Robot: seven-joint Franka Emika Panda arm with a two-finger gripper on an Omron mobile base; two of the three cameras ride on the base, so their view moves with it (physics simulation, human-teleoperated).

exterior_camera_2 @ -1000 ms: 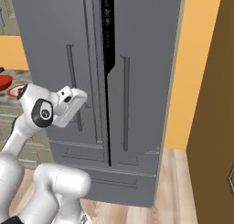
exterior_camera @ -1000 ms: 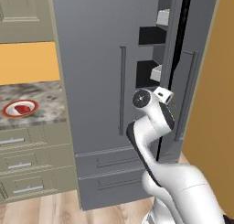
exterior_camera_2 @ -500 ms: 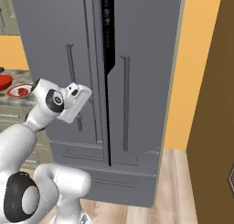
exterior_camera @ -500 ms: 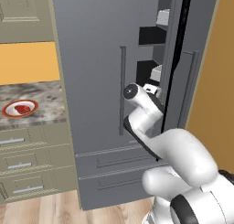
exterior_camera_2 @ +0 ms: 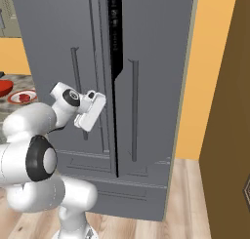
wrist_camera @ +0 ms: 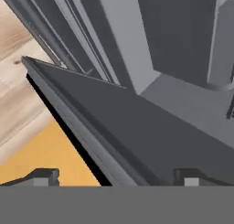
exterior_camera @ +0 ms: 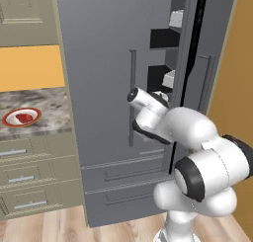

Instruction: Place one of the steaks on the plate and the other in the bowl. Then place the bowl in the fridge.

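Note:
The grey fridge (exterior_camera: pixel 104 63) stands ahead with its right door ajar, so a dark gap (exterior_camera_2: pixel 114 38) shows shelves and white bins (exterior_camera: pixel 170 78). My gripper (wrist_camera: pixel 116 177) is open and holds nothing. Its fingertips (wrist_camera: pixel 45 175) straddle a grey door edge seen from close up. The white hand (exterior_camera_2: pixel 91 110) hovers in front of the left door, next to its bar handle (exterior_camera_2: pixel 75 82). On the counter at the left lies the plate (exterior_camera: pixel 10 118) with a red steak (exterior_camera: pixel 22 117) on it. The red bowl (exterior_camera_2: pixel 4 86) shows partly at the picture's edge, beside the plate (exterior_camera_2: pixel 22 96).
A stone counter (exterior_camera: pixel 44 105) over beige drawers (exterior_camera: pixel 29 174) adjoins the fridge's left side. The orange wall (exterior_camera_2: pixel 205 77) and a brown panel (exterior_camera_2: pixel 229 111) close in the right. Wood floor (exterior_camera_2: pixel 195 204) lies in front of the fridge.
The arm has folded up in front of the fridge. The hand has shifted a little right, closer to the gap between the doors. The jaws stay wide open.

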